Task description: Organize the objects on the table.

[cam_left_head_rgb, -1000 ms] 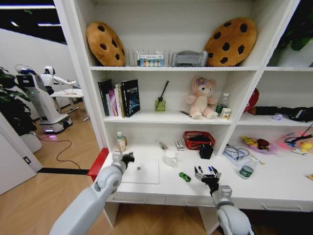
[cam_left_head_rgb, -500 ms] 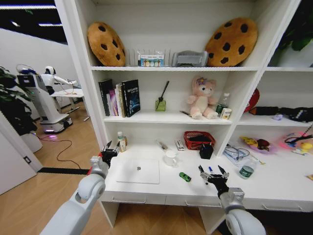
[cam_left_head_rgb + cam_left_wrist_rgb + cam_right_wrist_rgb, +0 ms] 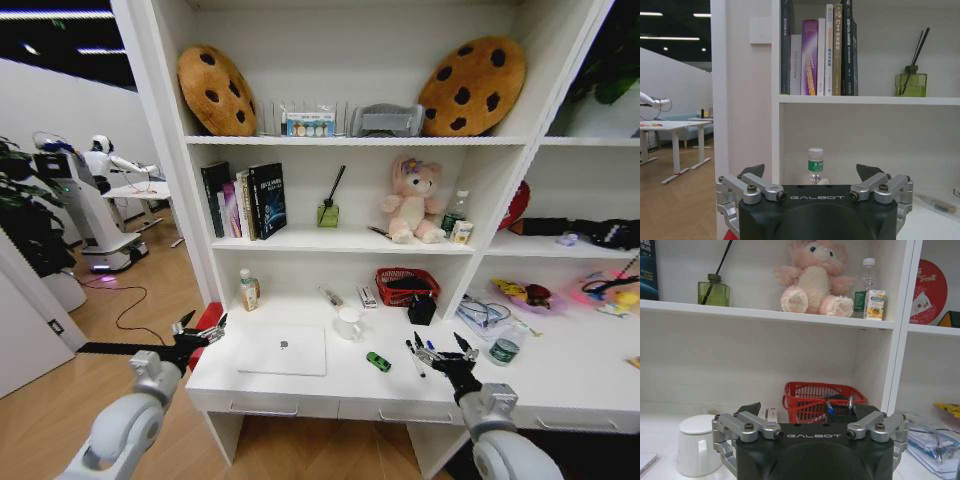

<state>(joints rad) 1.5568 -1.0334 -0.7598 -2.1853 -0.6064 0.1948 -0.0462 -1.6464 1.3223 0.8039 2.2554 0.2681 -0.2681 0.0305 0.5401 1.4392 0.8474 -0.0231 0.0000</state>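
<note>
Table (image 3: 560,375) front edge: right end effector (image 3: 444,349) open; left end effector (image 3: 198,329) open off corner

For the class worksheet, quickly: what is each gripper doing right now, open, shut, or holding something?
Left gripper: open, empty, off the wide white desk's left edge.
Right gripper: open, empty, over the desk near two thin dark pens.

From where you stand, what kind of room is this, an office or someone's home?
Probably a robotics lab or showroom dressed up as a home study. A white desk built into shelving holds a laptop, books and a plush toy, yet another robot stands behind in a large open hall.
</note>
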